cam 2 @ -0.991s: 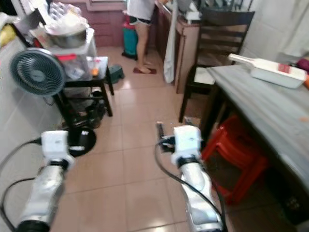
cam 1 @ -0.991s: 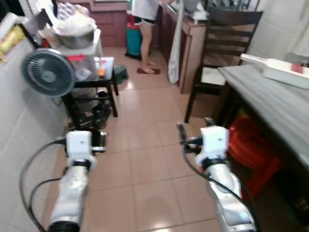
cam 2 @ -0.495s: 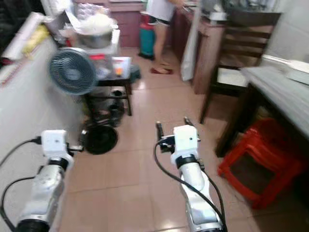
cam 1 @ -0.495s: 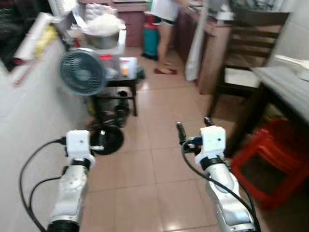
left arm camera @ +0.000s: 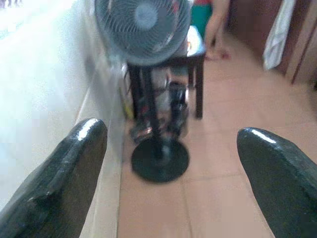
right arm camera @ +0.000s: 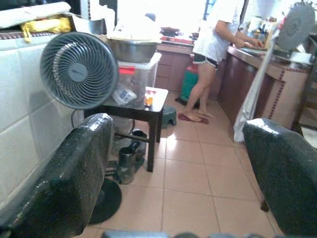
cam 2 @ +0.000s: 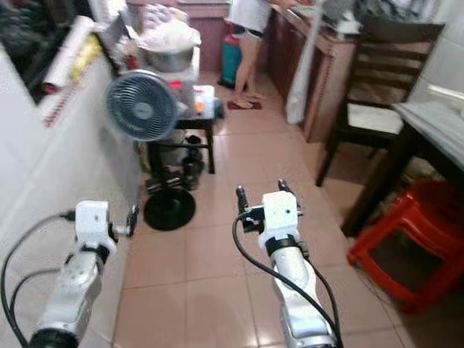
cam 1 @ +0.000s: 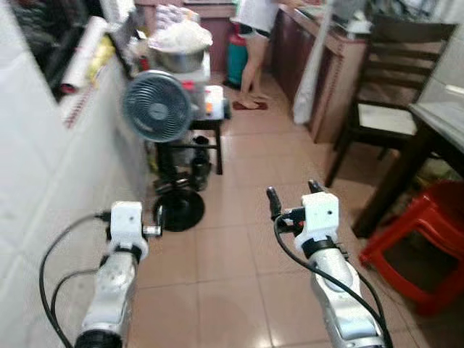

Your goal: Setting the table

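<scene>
Both arms are raised over bare tiled floor (cam 1: 217,268). The left gripper (left arm camera: 168,148) has its fingers spread wide with nothing between them, as the left wrist view makes plain; in the head views the left fingers are mostly hidden behind the white wrist block, with just a short dark stub at its side. The right gripper (cam 1: 293,197) is likewise spread apart and empty; the right wrist view shows two black fingers (right arm camera: 69,173) far apart with the room between them.

Beside the left arm runs a white tiled wall (cam 1: 43,188), close enough to limit room on that side. Ahead of the left gripper stands a pedestal fan (cam 1: 157,107), its round black base (cam 1: 177,210) on the floor just beside the wall. Behind the fan is a small dark side table (right arm camera: 148,106) carrying a clear plastic bin (right arm camera: 133,82) topped by a metal bowl (right arm camera: 132,48); contents of the bin are too blurred to name.

At the right edge of the head views, a red plastic stool (cam 1: 420,254) sits partly under the dining table (cam 1: 438,119), of which only a corner and one leg show, the rest cut off. A dark wooden chair (cam 1: 391,94) stands at the table's far end. Between fan and stool the floor lies open.

Farthest back, a person (right arm camera: 213,59) stands at a counter (cam 1: 326,65), the upper body cut off in the head views; the right wrist view shows more of the torso.
</scene>
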`<state>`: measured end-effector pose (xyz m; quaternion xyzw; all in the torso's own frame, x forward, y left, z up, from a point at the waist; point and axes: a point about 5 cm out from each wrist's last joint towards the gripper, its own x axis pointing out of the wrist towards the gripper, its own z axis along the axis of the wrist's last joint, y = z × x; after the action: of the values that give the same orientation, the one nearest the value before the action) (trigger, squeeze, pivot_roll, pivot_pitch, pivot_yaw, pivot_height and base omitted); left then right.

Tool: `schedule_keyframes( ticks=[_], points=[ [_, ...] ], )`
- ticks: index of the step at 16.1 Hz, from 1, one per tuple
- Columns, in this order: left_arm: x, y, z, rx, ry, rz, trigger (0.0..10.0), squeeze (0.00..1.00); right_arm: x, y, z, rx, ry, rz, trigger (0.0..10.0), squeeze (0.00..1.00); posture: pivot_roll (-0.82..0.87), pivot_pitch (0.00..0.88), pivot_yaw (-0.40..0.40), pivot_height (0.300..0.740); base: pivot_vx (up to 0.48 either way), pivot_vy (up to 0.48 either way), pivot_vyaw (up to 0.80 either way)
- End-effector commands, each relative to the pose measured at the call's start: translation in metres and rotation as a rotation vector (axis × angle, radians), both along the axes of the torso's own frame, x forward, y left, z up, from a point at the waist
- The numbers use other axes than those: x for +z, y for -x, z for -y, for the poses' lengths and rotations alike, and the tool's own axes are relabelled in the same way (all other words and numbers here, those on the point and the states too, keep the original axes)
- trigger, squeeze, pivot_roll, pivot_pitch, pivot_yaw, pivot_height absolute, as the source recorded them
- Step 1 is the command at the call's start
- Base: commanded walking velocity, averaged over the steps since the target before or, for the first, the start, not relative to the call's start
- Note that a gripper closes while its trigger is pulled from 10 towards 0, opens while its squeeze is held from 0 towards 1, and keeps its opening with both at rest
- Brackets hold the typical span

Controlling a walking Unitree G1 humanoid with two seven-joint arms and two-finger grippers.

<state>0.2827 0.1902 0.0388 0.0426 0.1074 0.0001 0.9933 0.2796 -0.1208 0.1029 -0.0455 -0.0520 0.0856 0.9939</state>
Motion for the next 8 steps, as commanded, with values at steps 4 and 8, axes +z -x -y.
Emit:
schedule_keyframes(
  ticks=[4,8],
  points=[
    [-0.054,0.023,0.016,-0.156,-0.010,-0.272,10.0,0.00,-0.038,0.001,0.019,-0.064,-0.008,-0.151,10.0,0.00,-0.01,0.000,0.007,0.740,0.000,0.000,0.00],
    [-0.090,0.053,0.017,-0.257,-0.081,-0.491,10.0,0.00,-0.091,0.010,0.030,-0.128,-0.017,-0.390,10.0,0.00,-0.03,0.000,0.018,0.740,0.000,0.000,0.00]
  ],
)
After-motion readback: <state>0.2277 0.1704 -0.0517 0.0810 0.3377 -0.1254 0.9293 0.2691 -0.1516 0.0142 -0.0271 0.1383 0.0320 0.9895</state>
